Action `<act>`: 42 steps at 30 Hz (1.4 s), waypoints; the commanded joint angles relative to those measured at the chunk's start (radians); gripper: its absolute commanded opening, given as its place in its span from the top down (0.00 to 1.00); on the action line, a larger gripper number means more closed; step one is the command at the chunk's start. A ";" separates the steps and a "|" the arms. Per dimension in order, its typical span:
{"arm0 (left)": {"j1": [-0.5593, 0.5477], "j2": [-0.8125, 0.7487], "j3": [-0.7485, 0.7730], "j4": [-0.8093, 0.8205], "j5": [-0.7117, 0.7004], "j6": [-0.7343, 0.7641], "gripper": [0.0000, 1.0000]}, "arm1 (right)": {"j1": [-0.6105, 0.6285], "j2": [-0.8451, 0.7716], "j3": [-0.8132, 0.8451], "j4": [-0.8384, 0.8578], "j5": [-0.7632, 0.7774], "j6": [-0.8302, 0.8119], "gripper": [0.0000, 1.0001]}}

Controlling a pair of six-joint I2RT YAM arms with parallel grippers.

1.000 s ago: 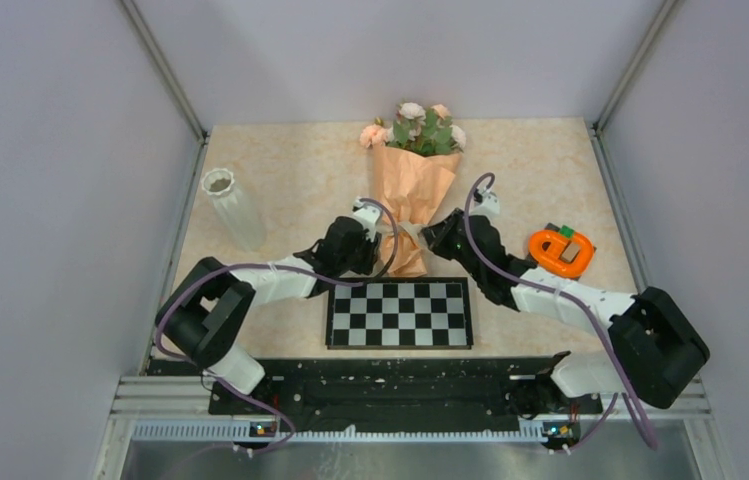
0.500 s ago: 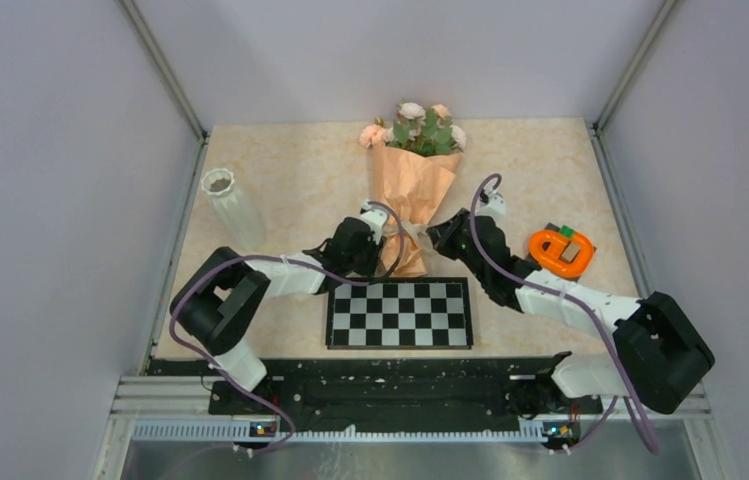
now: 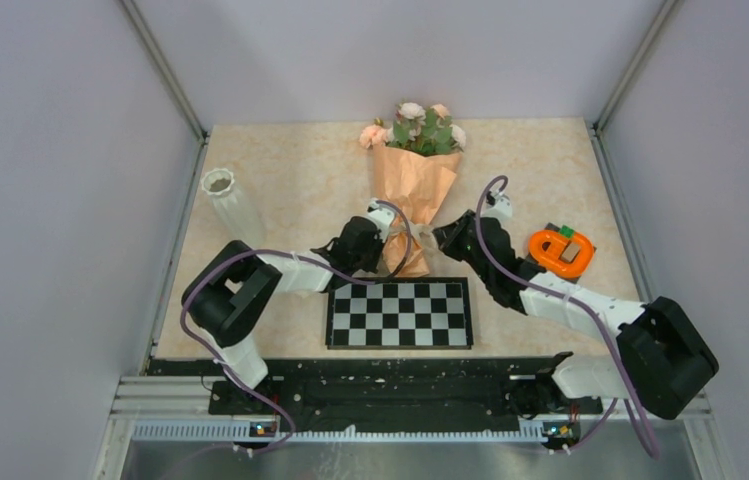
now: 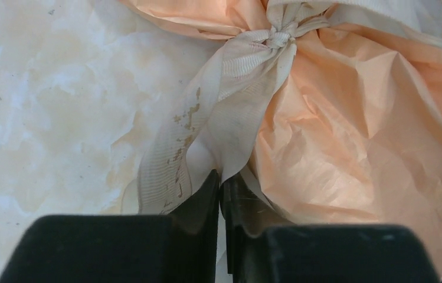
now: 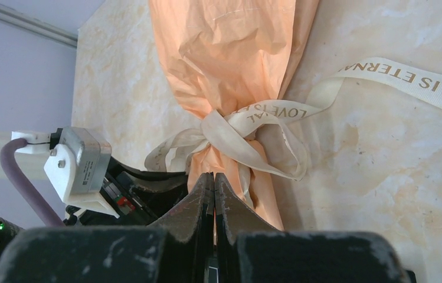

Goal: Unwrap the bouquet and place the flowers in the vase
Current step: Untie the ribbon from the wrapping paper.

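vase: white, ribbed, scalloped at the rim; upright near the left edge of the table, well apart from the other things.
left gripper: low over the table, at the left side of the narrow end of the bouquet; black fingers drawn almost together, nipping a tail of the cream ribbon right at the tips.
ribbon: tied in a knot round the neck of the paper wrap; loops and tails spread to both sides; gold lettering along it; in the right wrist view one long tail lying flat on the table, off to the right.
bouquet: lying on the table near the middle, narrow end toward the arms and just beyond the far edge of the checkerboard; wrap peach-orange, creased, closed round the stems.
flowers: pink, peach and cream blooms with green leaves, sticking out of the wide end of the wrap, close to the back wall.
checkerboard: black and white, flat on the table between the two arms, near the front edge.
right gripper: at the right side of the narrow end of the bouquet, facing the left gripper across it; fingers pressed together, tips in the air well above the table, clear of the paper; cannot tell whether anything thin is caught between them.
orange object: orange loop on a dark base with a small green piece, on the table to the right, beside the right arm.
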 commanded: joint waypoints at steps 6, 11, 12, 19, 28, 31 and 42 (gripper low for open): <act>-0.001 -0.046 -0.006 0.035 -0.028 -0.020 1.00 | -0.009 -0.055 -0.016 0.013 0.030 -0.042 1.00; -0.001 -0.100 -0.003 -0.015 -0.014 -0.065 1.00 | -0.009 -0.077 -0.010 -0.023 0.024 -0.079 1.00; -0.001 -0.107 0.001 -0.028 -0.014 -0.072 1.00 | -0.009 -0.085 -0.010 -0.034 0.026 -0.081 1.00; -0.002 -0.114 0.058 -0.138 0.034 -0.093 1.00 | -0.016 -0.118 -0.066 -0.037 0.062 -0.001 0.67; -0.001 -0.099 0.102 -0.220 0.070 -0.106 1.00 | -0.152 0.065 -0.111 0.154 -0.113 0.130 0.53; -0.001 -0.102 0.103 -0.227 0.078 -0.106 1.00 | -0.157 0.118 -0.092 0.170 -0.098 0.147 0.52; -0.001 -0.108 0.094 -0.230 0.090 -0.108 1.00 | -0.181 0.309 -0.098 0.325 -0.075 0.392 0.52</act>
